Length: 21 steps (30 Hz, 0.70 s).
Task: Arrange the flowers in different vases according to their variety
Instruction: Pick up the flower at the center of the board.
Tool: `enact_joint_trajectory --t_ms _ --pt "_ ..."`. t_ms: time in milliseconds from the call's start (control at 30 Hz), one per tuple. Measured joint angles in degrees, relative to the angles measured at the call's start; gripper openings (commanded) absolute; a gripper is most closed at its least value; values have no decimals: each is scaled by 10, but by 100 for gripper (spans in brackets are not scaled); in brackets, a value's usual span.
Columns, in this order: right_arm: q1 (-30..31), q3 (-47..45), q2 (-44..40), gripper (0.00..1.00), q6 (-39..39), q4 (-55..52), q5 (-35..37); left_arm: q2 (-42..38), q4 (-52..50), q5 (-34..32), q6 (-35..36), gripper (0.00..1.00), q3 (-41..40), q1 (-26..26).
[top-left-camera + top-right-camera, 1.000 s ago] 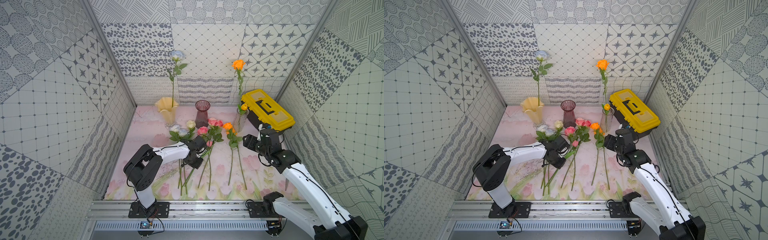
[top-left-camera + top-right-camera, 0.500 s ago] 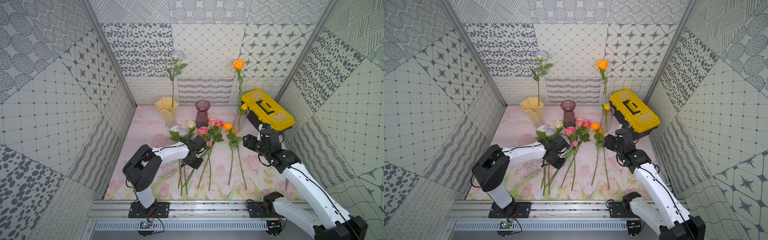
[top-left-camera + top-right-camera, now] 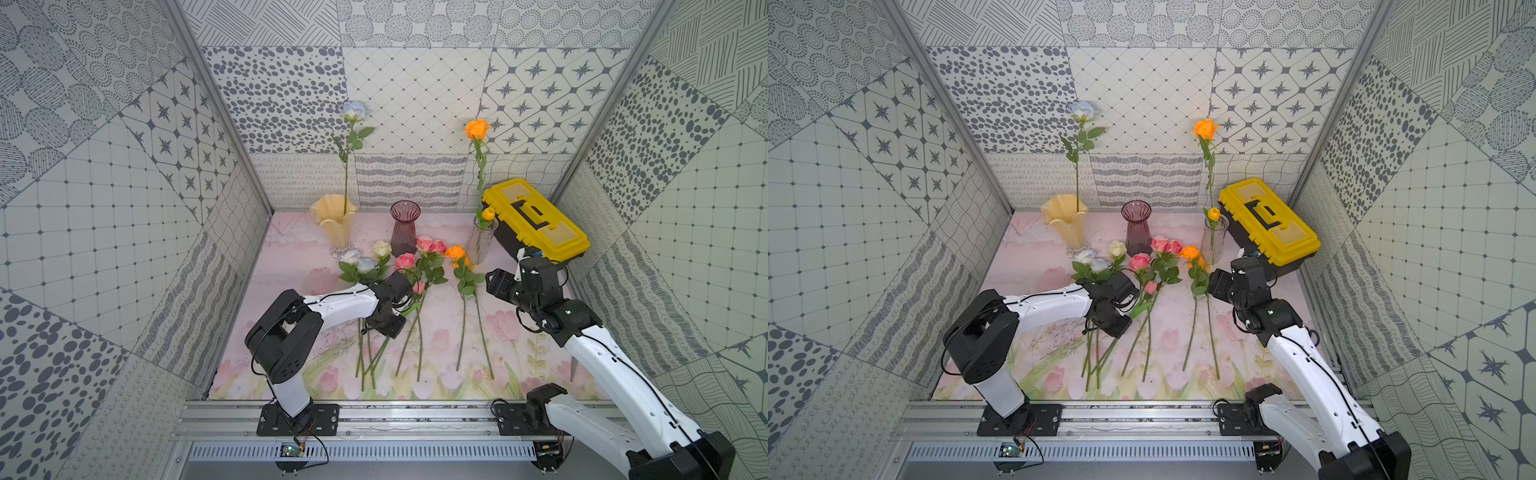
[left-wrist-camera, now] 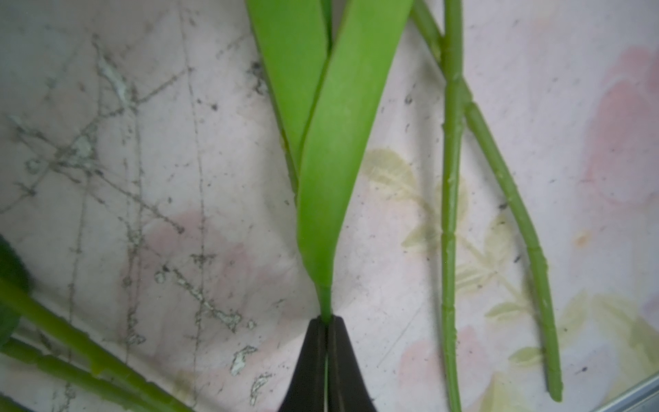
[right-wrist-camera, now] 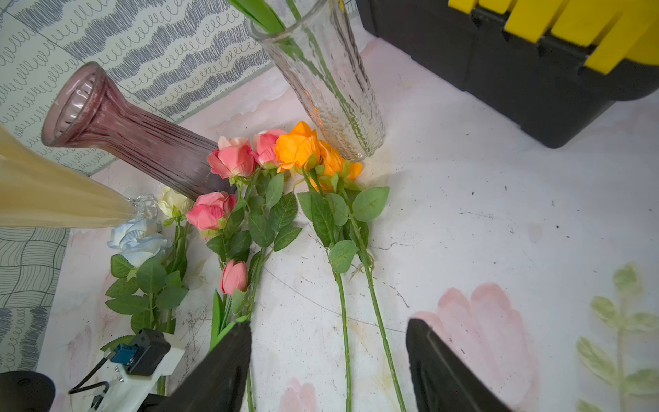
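Mostly unsorted flowers (image 3: 419, 266) flat on painted mat (image 3: 519, 361) between patterned walls (image 3: 415, 104).
Pale-blue rose (image 3: 354, 111) in cream vase (image 3: 334, 220), orange rose (image 3: 477, 129) in clear vase (image 3: 480, 245), purple vase (image 3: 404, 230) between; left gripper (image 4: 326, 323) pinched shut on leafy green stem (image 4: 325, 301), right gripper (image 5: 328, 356) spread wide above mat.

The leaf (image 4: 331, 160) in the left hand (image 4: 326, 360) is blurred, its bloom out of frame. The cream vase (image 5: 53, 192) is cut off.

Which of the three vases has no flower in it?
The dark purple vase in the middle. The cream vase holds a pale-blue rose, and the clear vase holds orange flowers.
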Motion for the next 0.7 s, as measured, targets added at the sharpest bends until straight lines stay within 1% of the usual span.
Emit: enact_joint_trajectory --t_ms 467,700 --pt "0 0 -1 72 0 0 0 -44 -4 -20 0 0 0 2" --pt "0 -4 -2 72 0 0 -3 -102 -10 -32 0 0 5 2"
